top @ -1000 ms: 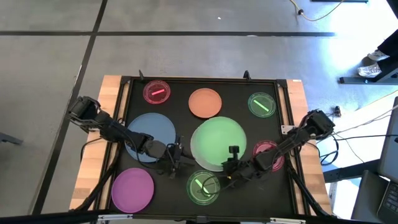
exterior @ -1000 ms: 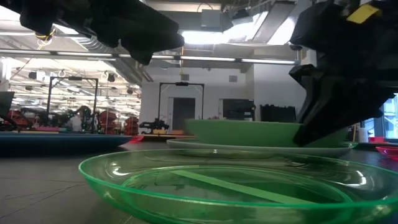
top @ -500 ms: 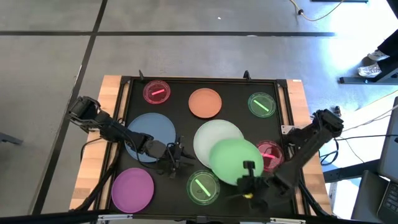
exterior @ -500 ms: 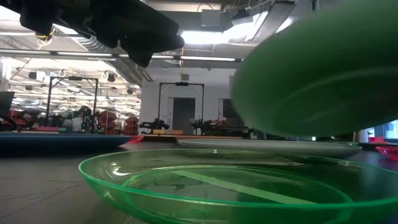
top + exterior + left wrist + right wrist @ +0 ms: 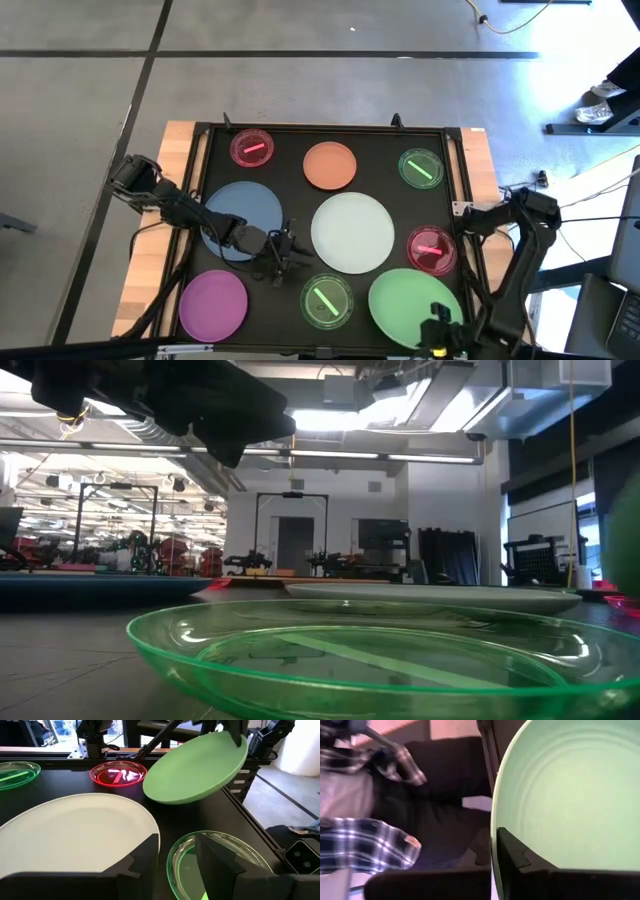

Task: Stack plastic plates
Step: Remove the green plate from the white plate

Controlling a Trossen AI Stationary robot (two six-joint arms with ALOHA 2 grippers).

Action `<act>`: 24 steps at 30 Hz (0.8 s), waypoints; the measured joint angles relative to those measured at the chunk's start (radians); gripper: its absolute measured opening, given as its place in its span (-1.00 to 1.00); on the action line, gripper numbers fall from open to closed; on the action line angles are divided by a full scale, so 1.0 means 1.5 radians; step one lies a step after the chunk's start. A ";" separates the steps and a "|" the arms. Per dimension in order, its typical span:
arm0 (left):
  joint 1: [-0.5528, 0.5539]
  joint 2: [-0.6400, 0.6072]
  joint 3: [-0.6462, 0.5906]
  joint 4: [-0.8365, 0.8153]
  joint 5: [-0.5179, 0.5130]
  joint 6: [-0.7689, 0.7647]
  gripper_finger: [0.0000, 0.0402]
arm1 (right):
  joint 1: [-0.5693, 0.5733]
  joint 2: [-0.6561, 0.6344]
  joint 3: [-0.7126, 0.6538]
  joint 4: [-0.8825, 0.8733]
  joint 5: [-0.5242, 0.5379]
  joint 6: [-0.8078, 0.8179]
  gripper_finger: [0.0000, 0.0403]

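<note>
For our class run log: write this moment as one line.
right gripper: holds light green plate, lifted, tilted | white plate: bare | left gripper: idle beside it

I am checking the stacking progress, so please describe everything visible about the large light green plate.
The large light green plate is round, shallow, opaque matte plastic with a raised rim. The right claw grips its near edge and holds it lifted and tilted in the air, as the left wrist view shows. From above it shows at the table's near right corner, beside the white plate.

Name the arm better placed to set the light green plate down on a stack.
Right. The right gripper already holds the light green plate aloft; the left gripper hovers empty beside the white plate.
</note>
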 joint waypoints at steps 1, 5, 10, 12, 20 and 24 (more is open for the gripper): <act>0.000 0.000 0.000 0.000 0.000 0.000 -0.38 | 0.003 0.010 0.000 -0.003 0.000 0.008 -0.99; 0.000 0.000 0.000 0.000 0.000 0.000 -0.38 | 0.000 0.052 -0.001 -0.004 0.001 0.013 -0.96; -0.007 0.000 0.000 0.000 0.000 -0.003 -0.38 | -0.005 0.096 -0.001 0.003 -0.006 0.015 -0.86; -0.012 0.000 0.000 0.000 0.000 -0.003 -0.38 | -0.005 0.111 -0.001 0.005 -0.008 0.031 -0.81; -0.027 0.000 0.000 0.000 0.000 -0.003 -0.38 | -0.013 0.139 -0.001 0.003 -0.024 0.067 -0.52; -0.030 -0.001 0.000 -0.008 -0.009 -0.011 -0.38 | -0.042 0.125 0.012 -0.020 -0.085 0.037 -0.34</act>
